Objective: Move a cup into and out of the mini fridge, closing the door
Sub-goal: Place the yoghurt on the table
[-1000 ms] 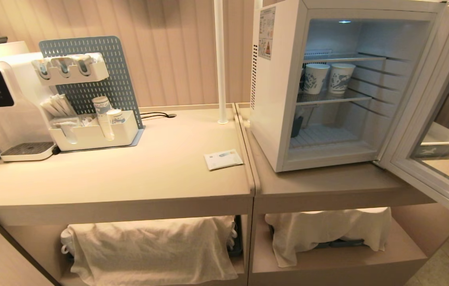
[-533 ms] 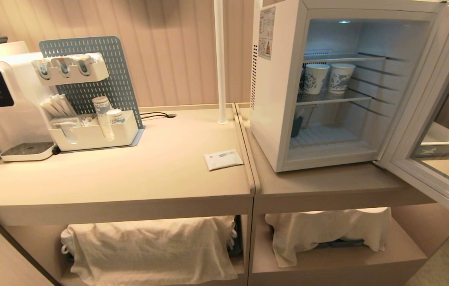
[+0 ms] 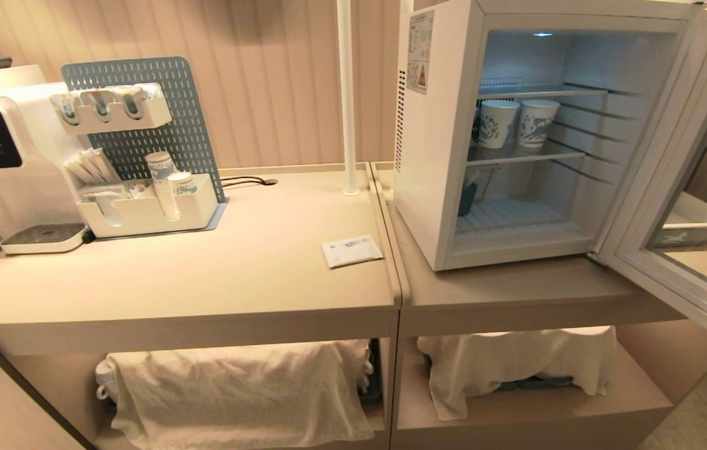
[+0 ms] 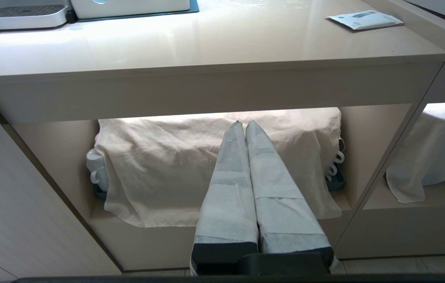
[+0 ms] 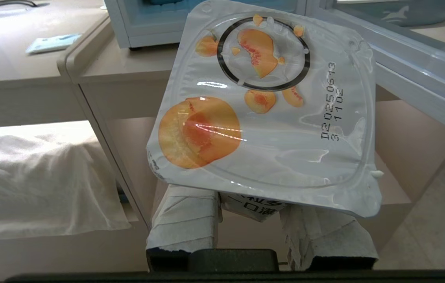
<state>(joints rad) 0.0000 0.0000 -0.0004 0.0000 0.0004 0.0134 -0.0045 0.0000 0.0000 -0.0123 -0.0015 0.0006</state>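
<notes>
Cup (image 5: 261, 114) clamped in right hand (image 5: 252, 220), low before the counter (image 5: 10, 74), left hand (image 4: 242, 129) pressed together, parked low.

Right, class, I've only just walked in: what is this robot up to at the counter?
The right gripper holds the peach yogurt cup low in front of the counter, not yet inside the mini fridge. The fridge's glass door stands wide open; two patterned paper cups sit on its middle shelf. The left gripper is shut and empty, parked below the counter edge.
</notes>
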